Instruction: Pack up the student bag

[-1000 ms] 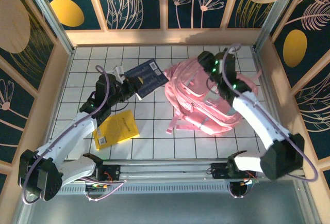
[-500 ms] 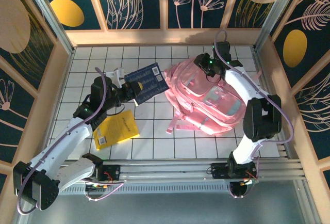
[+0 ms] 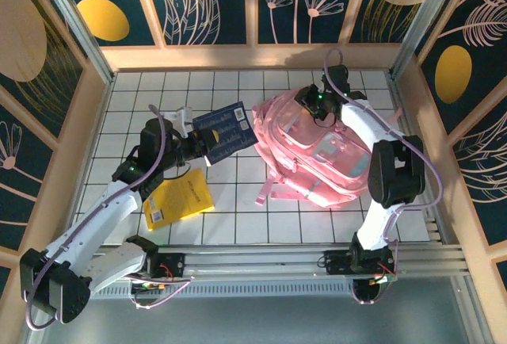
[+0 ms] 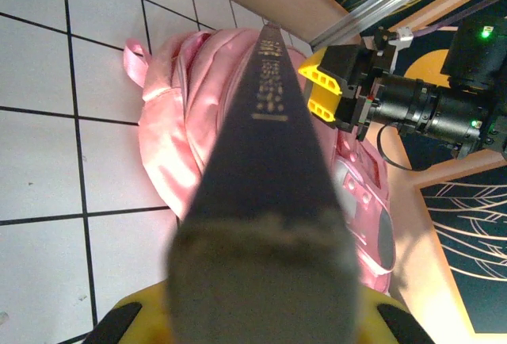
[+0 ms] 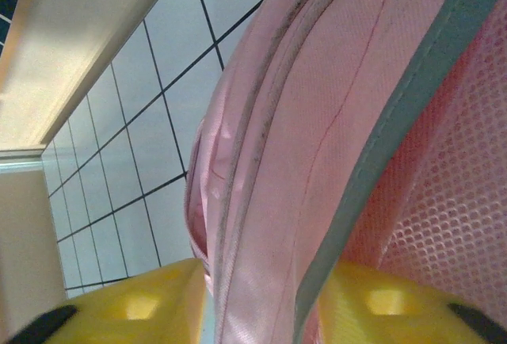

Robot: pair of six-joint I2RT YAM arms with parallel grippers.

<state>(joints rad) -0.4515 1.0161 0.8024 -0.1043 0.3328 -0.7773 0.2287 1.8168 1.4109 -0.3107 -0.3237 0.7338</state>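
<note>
Fabric this soft and light will sag, so take the bag (image 3: 317, 158) by its rim; it lies right of centre, long axis far-left to near-right, top seemingly toward the book (image 3: 226, 128) clamped in your left gripper (image 3: 190, 139); your right gripper (image 3: 311, 100) straddles the far rim; whether it pinches, you cannot tell.

Dark book (image 4: 265, 146) hides part of student bag (image 4: 170, 114).

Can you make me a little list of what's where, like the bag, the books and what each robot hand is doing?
student bag: lying on the tiled table, right side
blue book: held by the left hand, beside the bag
yellow book: flat on the table, untouched
right hand: at the bag's far edge, fabric between its fingers; grip unclear
</note>
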